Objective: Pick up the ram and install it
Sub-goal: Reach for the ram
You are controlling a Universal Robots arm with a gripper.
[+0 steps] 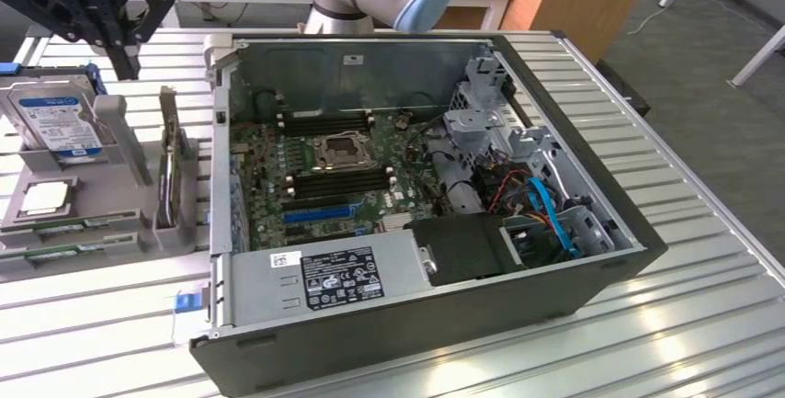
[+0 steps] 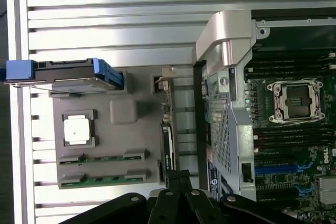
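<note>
Two ram sticks, thin green boards, stand on edge in slots at the near end of a grey holder tray (image 1: 129, 233) at the exterior view's left: one ram stick (image 1: 73, 226) (image 2: 102, 158) and a second ram stick (image 1: 55, 253) (image 2: 102, 179) beside it. My black gripper (image 1: 124, 69) (image 2: 178, 178) hangs high above the far end of the tray, shut, with nothing between its fingers. It is well clear of both sticks. In the open computer case (image 1: 613, 269), the motherboard's black memory slots (image 1: 337, 182) (image 2: 294, 136) flank the bare CPU socket (image 1: 336, 150) (image 2: 295, 101).
The tray also holds an upright hard drive (image 1: 55, 122) (image 2: 71, 74), a CPU chip (image 1: 44, 198) (image 2: 77, 129) and a dark expansion card (image 1: 172, 173) (image 2: 167, 140) standing on edge. Everything rests on a slatted metal table (image 1: 711, 306). The case's wall (image 1: 221, 141) rises beside the tray.
</note>
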